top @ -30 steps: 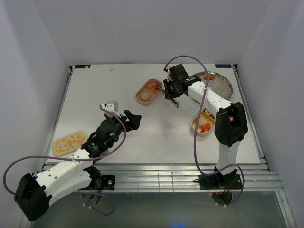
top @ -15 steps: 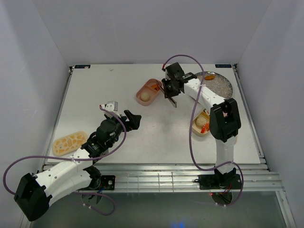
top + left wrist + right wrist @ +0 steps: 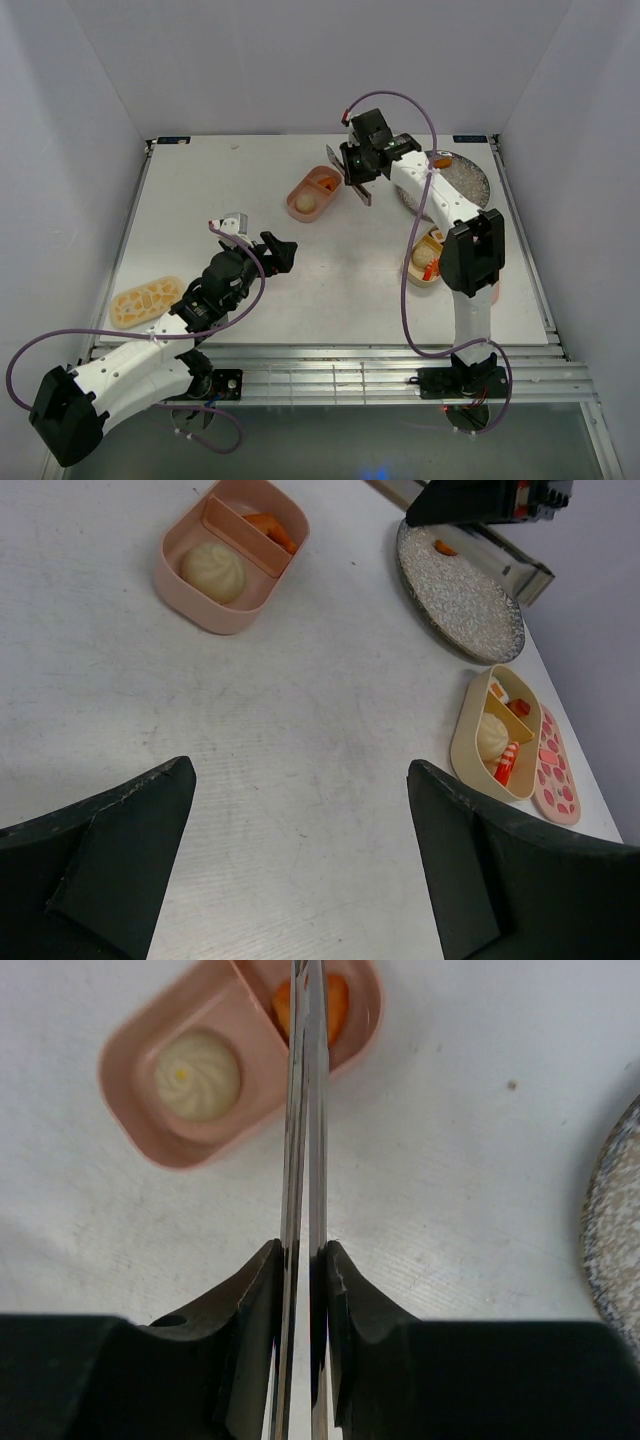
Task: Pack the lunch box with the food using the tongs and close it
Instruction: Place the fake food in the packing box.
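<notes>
My right gripper [image 3: 302,1255] is shut on the silvery tongs [image 3: 305,1110], whose two arms lie close together. They reach over the pink lunch box tray [image 3: 140,1110], which holds a cream bun [image 3: 198,1073] and an orange-topped piece [image 3: 337,1000]; the tips run off the top of the right wrist view. From above, the tongs [image 3: 362,194] hang beside this tray [image 3: 300,188]. The tan tray [image 3: 413,271] with food [image 3: 495,735] sits at the right. My left gripper [image 3: 300,780] stands open over bare table, nothing between its fingers.
A grey speckled plate [image 3: 465,182] with one orange piece [image 3: 445,548] stands at the back right. A tan pebble-patterned lid [image 3: 145,300] lies at the near left. A pink lid [image 3: 555,770] lies right of the tan tray.
My right arm has carried the tongs back and slightly left, over the pink tray's right end. The left arm has not moved.
</notes>
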Available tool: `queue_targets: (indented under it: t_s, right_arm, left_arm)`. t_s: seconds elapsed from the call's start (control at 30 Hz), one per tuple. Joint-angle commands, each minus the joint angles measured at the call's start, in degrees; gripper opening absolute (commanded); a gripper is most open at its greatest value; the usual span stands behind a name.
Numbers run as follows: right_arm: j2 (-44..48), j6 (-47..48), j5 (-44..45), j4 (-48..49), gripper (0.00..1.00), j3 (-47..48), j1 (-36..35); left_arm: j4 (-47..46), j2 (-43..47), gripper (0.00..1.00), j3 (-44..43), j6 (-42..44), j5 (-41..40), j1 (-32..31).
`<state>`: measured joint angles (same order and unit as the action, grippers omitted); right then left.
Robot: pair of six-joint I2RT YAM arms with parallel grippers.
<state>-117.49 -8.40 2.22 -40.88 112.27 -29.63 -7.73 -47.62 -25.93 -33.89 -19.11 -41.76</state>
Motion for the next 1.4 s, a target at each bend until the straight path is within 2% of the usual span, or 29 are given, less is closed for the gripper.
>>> queue_targets:
  t_s: [0.0,0.33,0.53,0.93,1.37]
  right_arm:
    - [1.1,1.2,-0.8,-1.9,0.28,3.8,0.4]
    - [6.4,0.9,-4.4,-1.7,0.3,-4.9,0.3]
    - [6.3,0.8,-5.2,-3.3,0.31,-4.8,0.2]
    - [7.9,-0.4,-4.9,-0.8,0.33,-9.6,-0.1]
    - [7.3,-0.5,-5.4,-0.2,0.36,-9.9,-0.3]
  left_arm:
    - [0.4,1.6,0.98,0.2,0.1,-0.7,-0.3]
    - [0.3,1.7,0.98,0.3,0.1,-0.2,-0.2]
    - [0.3,2.0,0.98,0.4,0.0,-0.2,-0.2]
    - [0.3,1.3,0.98,0.2,-0.2,0.1,-0.2]
    - [0.2,0.7,0.98,0.1,0.0,-0.2,-0.3]
